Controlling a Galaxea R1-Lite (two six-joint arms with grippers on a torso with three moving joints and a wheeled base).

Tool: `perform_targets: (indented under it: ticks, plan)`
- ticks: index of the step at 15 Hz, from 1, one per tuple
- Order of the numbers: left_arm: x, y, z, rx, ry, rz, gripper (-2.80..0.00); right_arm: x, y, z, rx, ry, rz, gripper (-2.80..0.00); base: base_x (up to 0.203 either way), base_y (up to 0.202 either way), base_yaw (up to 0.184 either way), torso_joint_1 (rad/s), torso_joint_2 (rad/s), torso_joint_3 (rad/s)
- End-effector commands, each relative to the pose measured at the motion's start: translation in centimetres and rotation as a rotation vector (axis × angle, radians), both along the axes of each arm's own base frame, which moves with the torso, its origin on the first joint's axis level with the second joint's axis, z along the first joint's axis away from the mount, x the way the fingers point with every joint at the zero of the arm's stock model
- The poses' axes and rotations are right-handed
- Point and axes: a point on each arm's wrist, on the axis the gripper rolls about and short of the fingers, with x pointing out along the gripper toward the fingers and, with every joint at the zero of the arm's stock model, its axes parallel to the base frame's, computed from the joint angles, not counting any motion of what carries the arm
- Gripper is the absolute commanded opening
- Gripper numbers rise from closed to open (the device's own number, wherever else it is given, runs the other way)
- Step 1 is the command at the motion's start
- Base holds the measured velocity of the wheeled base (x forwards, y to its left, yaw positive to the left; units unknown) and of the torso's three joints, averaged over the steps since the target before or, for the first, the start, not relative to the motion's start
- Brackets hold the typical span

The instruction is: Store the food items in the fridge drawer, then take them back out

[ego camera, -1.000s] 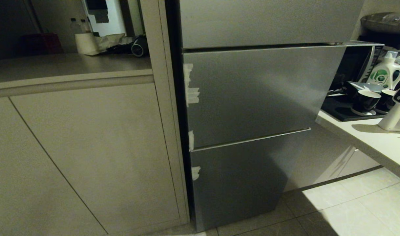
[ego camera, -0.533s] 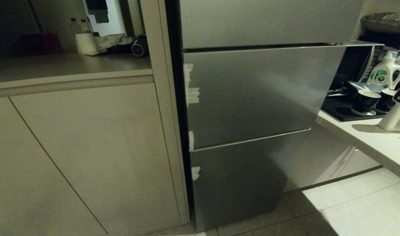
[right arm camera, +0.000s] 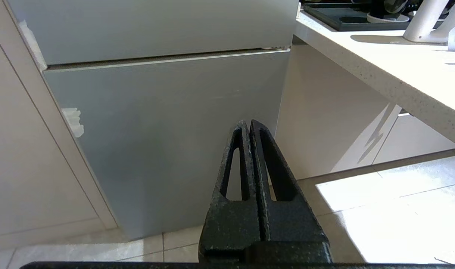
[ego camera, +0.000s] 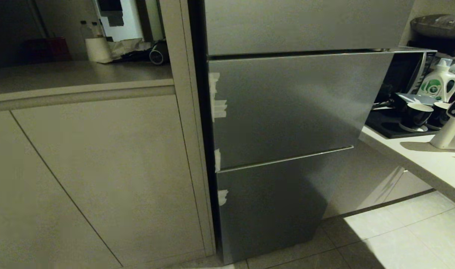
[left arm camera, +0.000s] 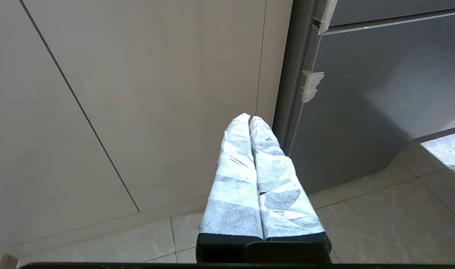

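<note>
Left: beige cabinet door (ego camera: 100,175), countertop (ego camera: 74,74) above. Left gripper (left arm camera: 249,121) low before the cabinet, taped fingers pressed together, holding nothing. Centre: grey fridge panels (ego camera: 287,108) all closed — clear drawer and green food item hidden, presumably behind them, ahead of and above both grippers. Panel edges run left-right. Right gripper (right arm camera: 248,125) low, squarely facing the bottom panel (right arm camera: 167,138), fingers closed, empty — likely the nearer arm. Far right: counter (ego camera: 417,157).

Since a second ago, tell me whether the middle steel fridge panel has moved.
No. The middle steel panel still lines up with the tape scraps and the beige cabinet edge.
</note>
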Motion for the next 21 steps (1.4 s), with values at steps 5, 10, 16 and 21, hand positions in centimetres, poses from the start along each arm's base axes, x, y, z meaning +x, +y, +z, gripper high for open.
perform_targets:
  ticks: [5,10,16,21]
  plan:
    - [0.0,0.0,0.0,0.000,0.002,0.000,-2.80,0.2,0.0,-0.8,0.000,0.030,0.000,-2.80,-0.002,-0.002,-0.010,0.000,0.00,0.000]
    - [0.0,0.0,0.0,0.000,0.002,0.000,-2.80,0.2,0.0,-0.8,0.002,0.030,0.000,-2.80,-0.002,0.005,-0.160,0.002,0.00,0.006]
    - [0.0,0.0,0.0,0.000,0.002,0.000,-2.80,0.2,0.0,-0.8,0.002,0.030,0.000,-2.80,-0.001,0.008,-0.169,0.003,0.00,0.005]
    - [-0.8,0.0,2.8,0.046,-0.093,-0.019,-2.80,0.2,0.0,-0.8,0.002,0.030,-0.001,-2.80,0.001,0.000,-0.033,0.000,0.00,0.001]
